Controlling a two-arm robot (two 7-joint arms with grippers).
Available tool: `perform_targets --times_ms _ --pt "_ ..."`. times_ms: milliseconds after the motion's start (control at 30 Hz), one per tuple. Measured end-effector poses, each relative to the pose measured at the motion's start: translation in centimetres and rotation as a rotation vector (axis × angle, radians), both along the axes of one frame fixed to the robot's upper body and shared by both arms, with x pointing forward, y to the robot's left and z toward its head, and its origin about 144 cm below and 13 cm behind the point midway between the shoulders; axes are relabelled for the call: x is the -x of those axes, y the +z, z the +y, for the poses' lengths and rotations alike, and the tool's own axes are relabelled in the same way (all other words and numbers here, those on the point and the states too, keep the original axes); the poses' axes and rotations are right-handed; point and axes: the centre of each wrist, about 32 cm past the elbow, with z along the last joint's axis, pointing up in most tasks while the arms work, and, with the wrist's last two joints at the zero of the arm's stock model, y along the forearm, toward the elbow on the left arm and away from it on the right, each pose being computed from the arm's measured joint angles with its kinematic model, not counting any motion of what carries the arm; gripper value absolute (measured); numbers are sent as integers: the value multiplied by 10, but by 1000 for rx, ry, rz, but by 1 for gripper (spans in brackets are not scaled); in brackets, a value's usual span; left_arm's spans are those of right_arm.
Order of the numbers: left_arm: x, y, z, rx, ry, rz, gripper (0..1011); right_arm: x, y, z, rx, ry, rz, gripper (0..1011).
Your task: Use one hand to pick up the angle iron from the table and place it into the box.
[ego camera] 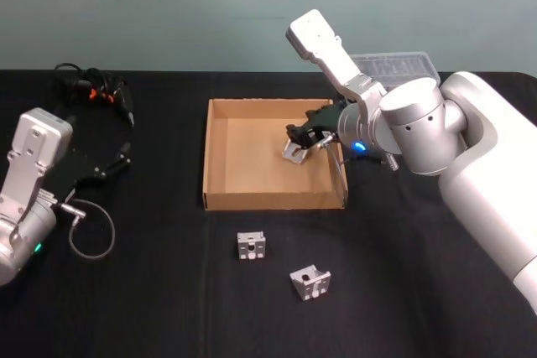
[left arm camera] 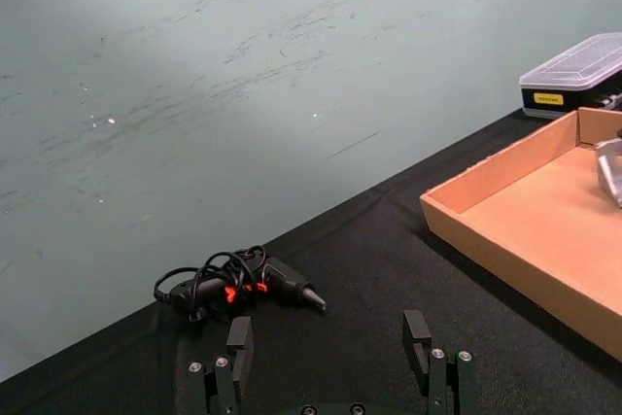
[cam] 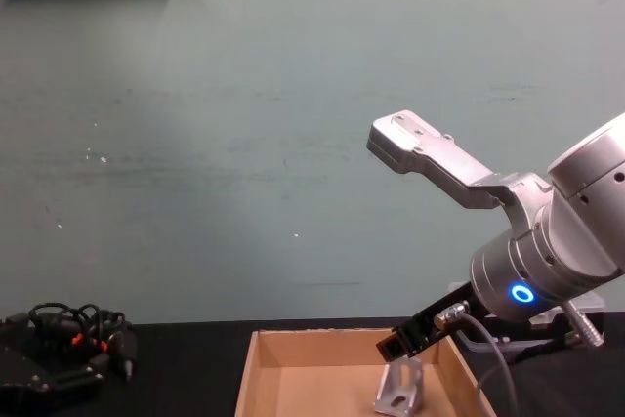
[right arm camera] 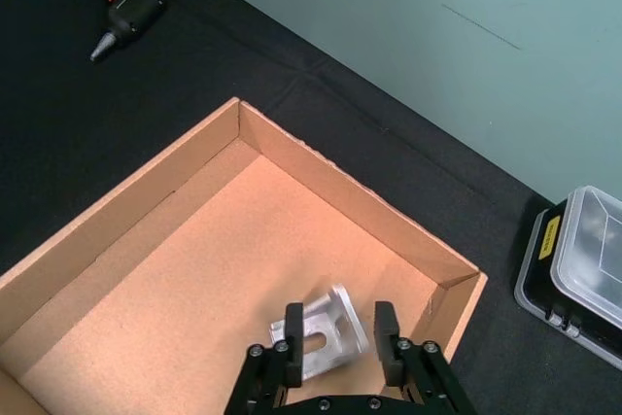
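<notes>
I have the right gripper (right arm camera: 338, 308) inside the box (ego camera: 243, 169), near its right wall. Its fingers (right arm camera: 385, 329) are partly open and opening, and have let go of the angle iron (right arm camera: 330, 337). The piece is bright, silvery metal, an L-shaped bracket with a slot cut through one face. It is tilted below the fingertips, low in the box. I cannot tell whether its lower edge touches the cardboard. A blue ring (cam: 523, 293) glows on the silver-grey arm behind the gripper.

The box is tan cardboard, shallow and wide, with low straight walls and a plain matte floor. It sits on the flat black table (ego camera: 151, 291). A second angle iron (ego camera: 251, 245) and a third angle iron (ego camera: 310, 282) lie on the table in front of the box, apart from each other.

Beyond the box's right corner sits a black case (right arm camera: 583, 259) with a clear ribbed plastic lid. Its side carries a yellow label (right arm camera: 550, 237) whose writing is too small for me to read.

My left gripper (left arm camera: 330, 352) is parked over the table's left side, fingers spread wide and holding nothing. Beyond it lies a black glue gun (left arm camera: 282, 284) with its cord tangled.
</notes>
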Motion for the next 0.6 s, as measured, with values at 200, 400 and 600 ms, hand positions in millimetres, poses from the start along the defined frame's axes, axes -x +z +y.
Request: perform_targets --times_ms 200,400,600 --pt "0 0 0 0 0 0 1011 0 0 0 0 0 0 601" --pt "0 0 0 0 0 0 1011 0 1 0 0 -1 0 796" --pt "0 0 0 0 0 0 1011 8 11 -1 -7 18 -6 966"
